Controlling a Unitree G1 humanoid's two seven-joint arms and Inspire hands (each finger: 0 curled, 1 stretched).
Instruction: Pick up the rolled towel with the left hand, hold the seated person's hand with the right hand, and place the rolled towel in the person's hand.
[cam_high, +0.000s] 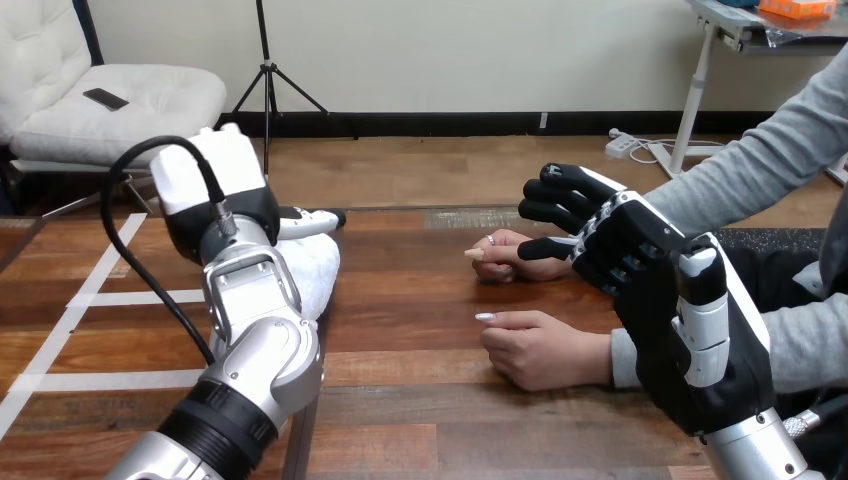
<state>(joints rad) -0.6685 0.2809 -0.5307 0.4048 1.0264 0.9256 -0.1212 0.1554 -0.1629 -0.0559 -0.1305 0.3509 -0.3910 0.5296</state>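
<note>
Your wooden worktop (400, 400) spans the view. Your left arm (255, 370) rises over it from the bottom left, forearm steep and wrist bent; the left hand (215, 185) shows you its white back and is above the rolled towel (318, 275). You cannot tell whether that hand is closed on the towel, since its back hides the palm side.

Your right arm (760, 450) comes up from the bottom right and ends in the right hand (640, 260), held off the worktop with its palm side toward you; its fingers (552, 192) are spread apart and loosely bent, closed on nothing; its thumb (545, 247) stands up on the near side, right of them.

The rolled towel lies on the worktop well to the left of those fingers, under and just right of the left hand. The white part you can see bulges out beside the wrist; its long axis seems to run away from you, rounded end pointing far and slightly right; the rest is hidden.

The person's nearer hand (540, 350) rests loosely curled on the worktop, nearer you than the right fingers and apart from them. The person's farther hand (505, 262) lies just below those fingers, one finger pointing left toward the towel; the lowest finger's tip overlaps it, touching or just over, you cannot tell. Bare worktop separates the towel from both of the person's hands. White tape strips (110, 297) cross the worktop left of the left arm.
</note>
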